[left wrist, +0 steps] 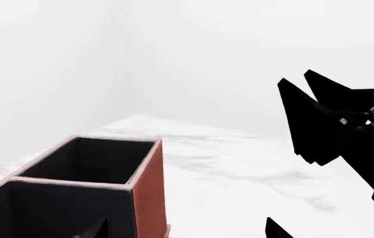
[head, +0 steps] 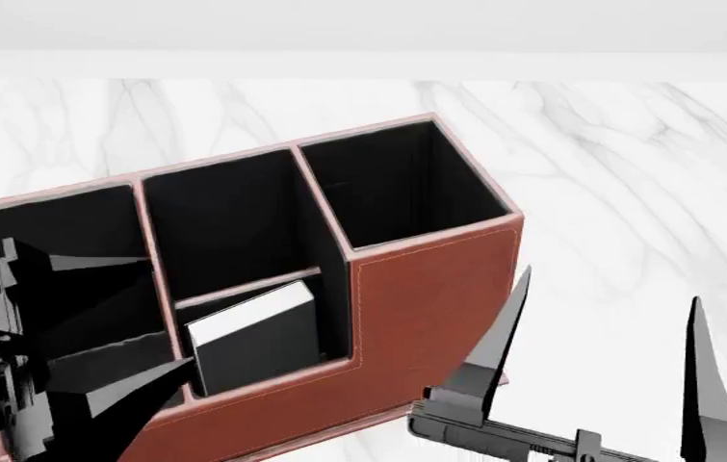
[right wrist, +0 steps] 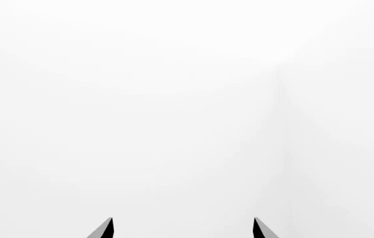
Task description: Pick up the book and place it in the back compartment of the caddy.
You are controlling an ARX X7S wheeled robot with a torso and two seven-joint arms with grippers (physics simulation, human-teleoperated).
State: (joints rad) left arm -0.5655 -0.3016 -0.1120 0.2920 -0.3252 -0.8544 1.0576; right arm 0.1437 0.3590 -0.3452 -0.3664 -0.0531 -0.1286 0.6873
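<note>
You had the white marble table under everything, and on it the caddy, angled across the head view with its three tall cells along the far side and a lower cell in front. The book stood inside that lower front cell, leaning against the divider, its white page edge up and its black cover facing you. By my reading that was not the back compartment; which tall cell counts as the back one I could not settle from these views.

If the step in hand was a lift and transfer, you needed to bring one gripper straight down over the book, fingers either side of its covers rather than across the cell wall, close firmly, raise it clear of the stitched rim, then carry it rearward and lower it upright into the tall cell without clipping a divider.

Your left gripper hung over the caddy's left end, its black fingers parted and holding nothing, the lower one just beside the book but, as far as I could tell, not touching it. Your right gripper sat beside the caddy's right wall, fingers spread wide and empty; its wrist view showed only two fingertips against blank white.
</note>
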